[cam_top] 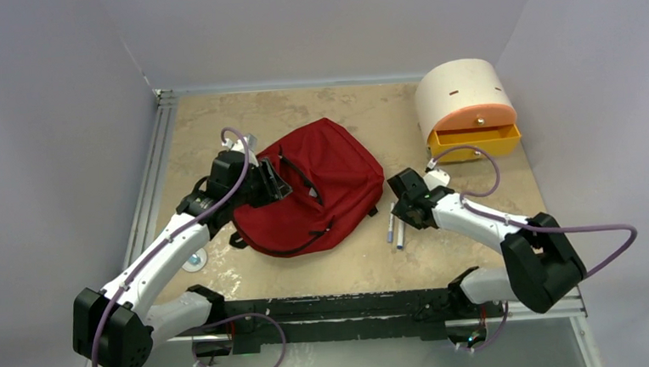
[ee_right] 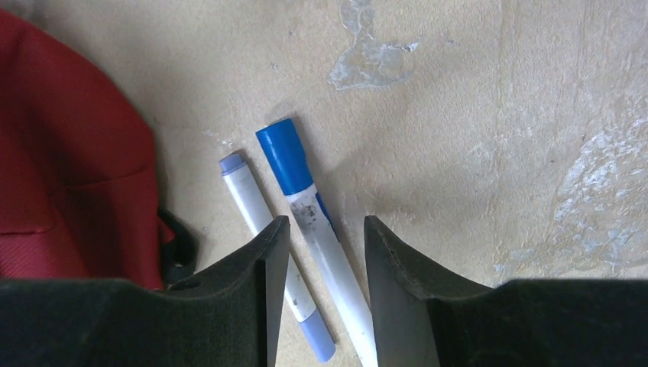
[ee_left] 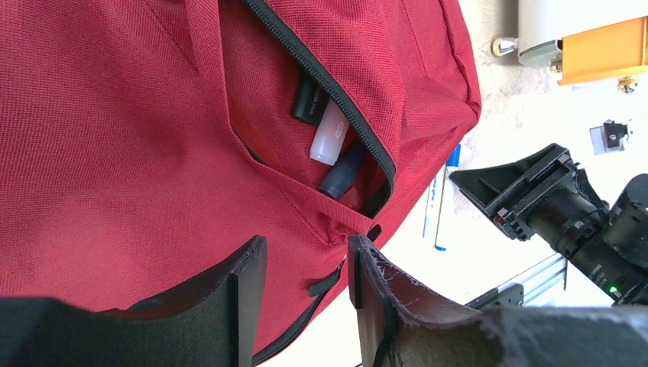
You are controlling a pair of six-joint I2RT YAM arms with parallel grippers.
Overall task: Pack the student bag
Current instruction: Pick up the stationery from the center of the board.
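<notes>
While the bag [cam_top: 322, 192] lay in the middle of the table [cam_top: 352, 271], its pocket [ee_left: 348, 126] unzipped with pens [ee_left: 328, 138] inside, the left pincer [ee_left: 306, 252] stood half open over the red fabric; whether it pinched any, I could not tell. Just right of the bag, the right pincer [ee_right: 325, 229] hung part open astride a blue-capped marker [ee_right: 284, 157] beside a purple-capped marker [ee_right: 244, 191], gripping neither.

Bright, even light; soft shadows

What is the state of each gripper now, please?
Left gripper: open, at the dark red fabric backpack, holding nothing.
Right gripper: open, astride the blue-capped white marker, not gripping it.
</notes>
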